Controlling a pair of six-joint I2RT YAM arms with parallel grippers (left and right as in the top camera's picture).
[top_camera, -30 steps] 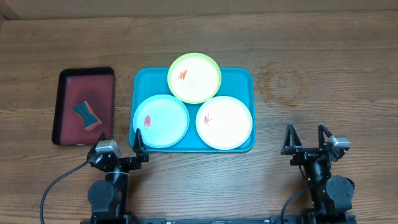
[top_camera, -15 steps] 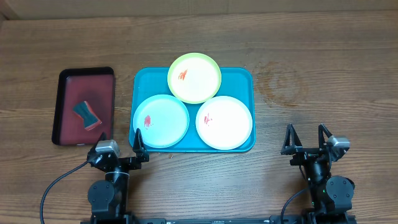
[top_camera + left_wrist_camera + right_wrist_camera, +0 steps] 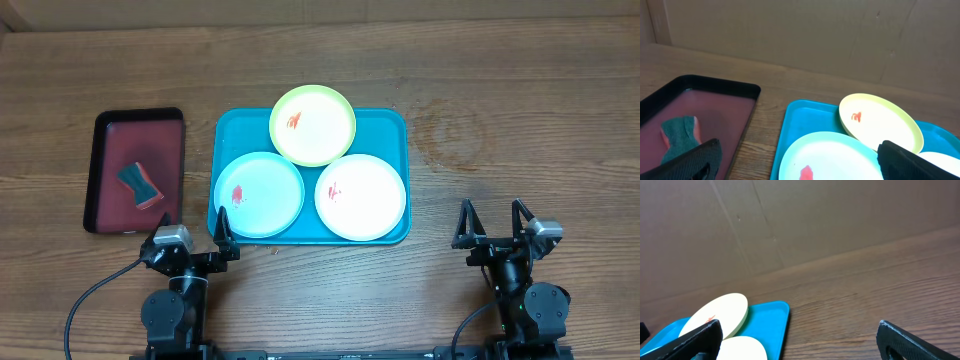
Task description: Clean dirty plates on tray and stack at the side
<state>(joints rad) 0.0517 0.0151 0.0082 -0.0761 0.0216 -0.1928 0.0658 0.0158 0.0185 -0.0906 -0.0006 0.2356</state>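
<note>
1. Plates: three lie on the tray [image 3: 390,122], none stacked, each with a red smear.
2. The yellow-green plate [image 3: 313,125] sits at the far middle, its far edge jutting over the tray's rim.
3. The blue plate [image 3: 259,194] lies at the near left and the white plate [image 3: 361,197] at the near right. The two sit just beside each other, with the yellow-green plate meeting both at its near edge.
4. The tray rests on the table [image 3: 500,90], about midway between the two arms.
5. A dark red tray [image 3: 110,135] stands just left of it, apart from it, holding a sponge [image 3: 139,184].
6. The left gripper [image 3: 192,235] hangs by the near left corner of the tray, jaws spread wide and holding nothing.
7. The right gripper [image 3: 492,222] is to the near right of the tray, over bare wood, jaws likewise spread and empty.
</note>
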